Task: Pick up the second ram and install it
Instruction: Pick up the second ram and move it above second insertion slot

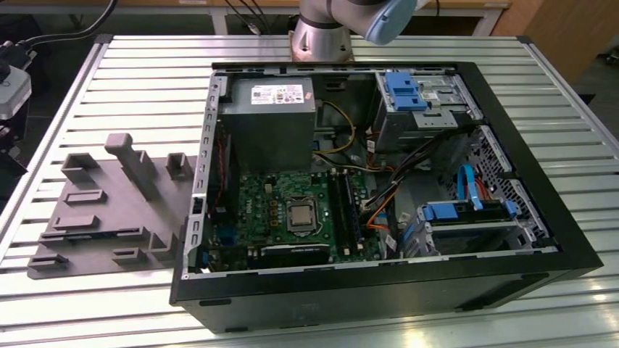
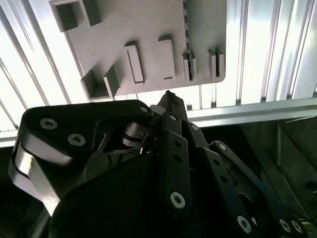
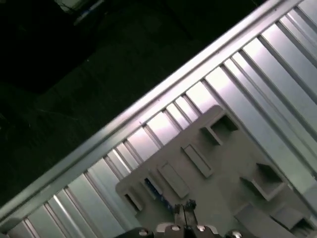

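Grey moulded tray (image 1: 92, 217) sits on the slatted aluminium table (image 1: 145, 65); open computer case (image 1: 387, 290) just beside the tray, on the exterior view's right. Second ram (image 3: 154, 191) stands on edge in a slot of the tray, near the tray's border away from the case, a blue-green sliver in the first wrist view. In the second wrist view it reads as a thin dark strip, long axis running from that border inward across the tray. Gripper (image 2: 168, 95) hangs over the same border, tip just beside the ram's near end, apparently not touching. Fingers (image 2: 171, 119) pressed together, nothing between them. Ram not yet lifted; motherboard (image 1: 261, 210) lies beyond the tray, inside the case.
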Controlling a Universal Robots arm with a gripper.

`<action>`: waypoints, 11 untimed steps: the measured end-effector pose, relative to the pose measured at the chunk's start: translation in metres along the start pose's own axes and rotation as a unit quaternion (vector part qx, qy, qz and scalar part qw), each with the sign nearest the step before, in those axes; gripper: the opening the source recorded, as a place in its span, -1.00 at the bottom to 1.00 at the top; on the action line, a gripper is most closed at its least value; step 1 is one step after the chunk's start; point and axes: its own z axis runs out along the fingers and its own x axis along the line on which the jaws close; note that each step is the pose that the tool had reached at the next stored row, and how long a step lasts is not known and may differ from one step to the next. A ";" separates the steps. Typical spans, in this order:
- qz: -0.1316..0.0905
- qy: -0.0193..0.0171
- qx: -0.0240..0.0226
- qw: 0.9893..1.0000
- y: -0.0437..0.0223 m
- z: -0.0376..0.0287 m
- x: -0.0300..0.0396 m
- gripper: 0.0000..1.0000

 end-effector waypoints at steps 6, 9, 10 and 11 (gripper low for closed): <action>-0.050 0.002 -0.001 0.999 0.0000 0.0002 0.0000 -0.79; -0.075 0.004 -0.002 0.997 0.0000 0.0003 0.0000 -0.79; -0.083 0.004 -0.002 0.996 0.0000 0.0003 0.0000 -0.79; -0.091 0.004 -0.002 0.996 0.0000 0.0004 0.0000 -0.79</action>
